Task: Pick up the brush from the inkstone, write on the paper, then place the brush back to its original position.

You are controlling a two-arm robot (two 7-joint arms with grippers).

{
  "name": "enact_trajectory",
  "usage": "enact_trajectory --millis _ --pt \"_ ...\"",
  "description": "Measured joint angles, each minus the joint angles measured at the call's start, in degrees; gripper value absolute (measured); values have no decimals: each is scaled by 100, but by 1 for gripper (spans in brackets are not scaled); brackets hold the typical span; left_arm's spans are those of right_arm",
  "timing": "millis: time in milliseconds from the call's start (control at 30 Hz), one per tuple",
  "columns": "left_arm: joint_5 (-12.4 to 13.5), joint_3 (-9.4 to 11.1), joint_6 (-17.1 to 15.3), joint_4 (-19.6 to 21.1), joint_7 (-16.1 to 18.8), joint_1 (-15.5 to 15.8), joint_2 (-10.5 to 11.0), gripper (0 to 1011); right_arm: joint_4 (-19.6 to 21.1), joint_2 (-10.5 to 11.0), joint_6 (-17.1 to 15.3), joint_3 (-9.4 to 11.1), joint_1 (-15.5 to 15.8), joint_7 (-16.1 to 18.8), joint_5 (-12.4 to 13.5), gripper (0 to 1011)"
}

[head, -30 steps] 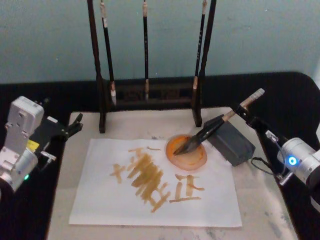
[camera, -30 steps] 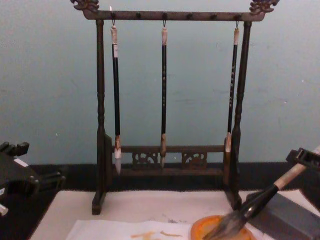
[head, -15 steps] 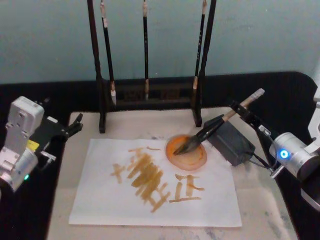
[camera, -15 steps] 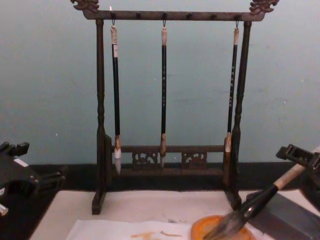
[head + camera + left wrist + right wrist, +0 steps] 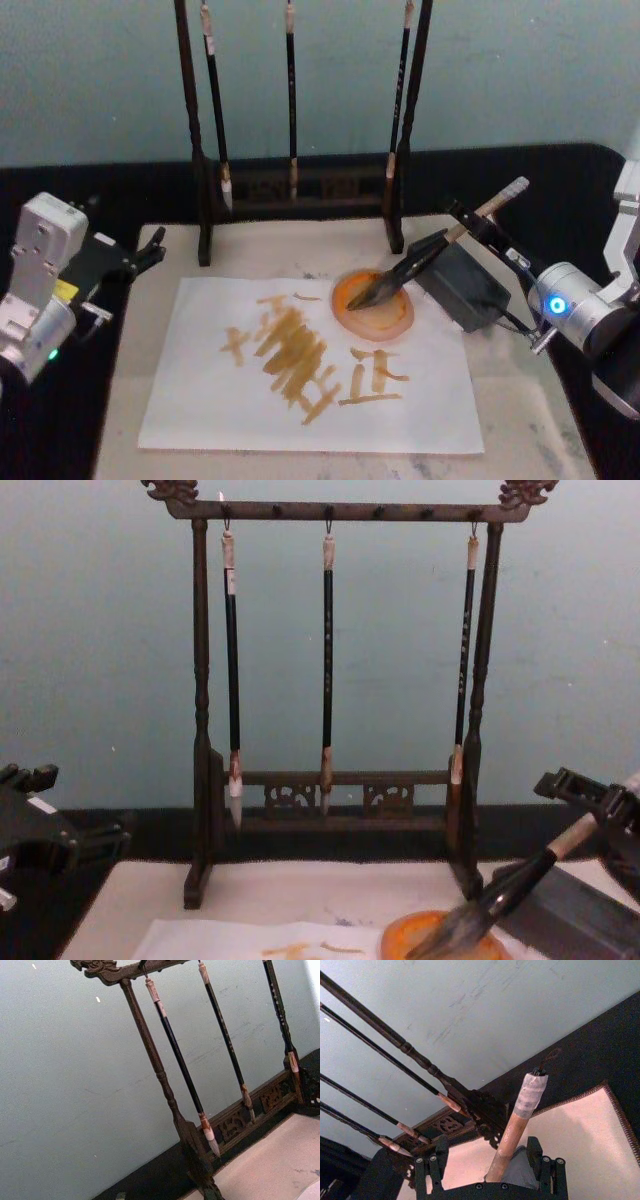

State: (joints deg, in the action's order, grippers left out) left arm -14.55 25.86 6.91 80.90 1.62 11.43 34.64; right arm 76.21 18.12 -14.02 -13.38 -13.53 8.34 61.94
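The paper lies nearest the robot, forward-left of the right claw and well apart from it, flat on the beige mat. Orange-yellow brush strokes cross its middle. At the sheet's far right corner, just left of the claw and nearer the robot, sits the round orange inkstone.

The brush rests tilted. Its bushy tip lies in the inkstone, its black section leans on the grey block below the claw, and its tan handle rises through the claw to a taped end with a cord loop.

The right claw is spread wide. Its two fingers stand on either side of the handle with space showing on both sides, so it grips nothing.

The left claw hangs far to the left of the right one, at the mat's left edge; it is spread wide.

Beyond both claws a dark wooden rack stands at the back of the table, with three thin brushes hanging from its top bar.
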Motion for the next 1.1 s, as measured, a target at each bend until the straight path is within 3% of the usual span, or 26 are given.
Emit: enact_trajectory --millis 267,767,1100 --pt "0 0 0 0 0 0 0 1010 25 50 77 -129 -7 -27 43 1000" --pt "0 0 0 0 0 0 0 1010 31 38 68 -102 -6 -34 41 1000" --pt "0 0 0 0 0 0 0 1009 31 34 60 -93 -2 -33 41 764"
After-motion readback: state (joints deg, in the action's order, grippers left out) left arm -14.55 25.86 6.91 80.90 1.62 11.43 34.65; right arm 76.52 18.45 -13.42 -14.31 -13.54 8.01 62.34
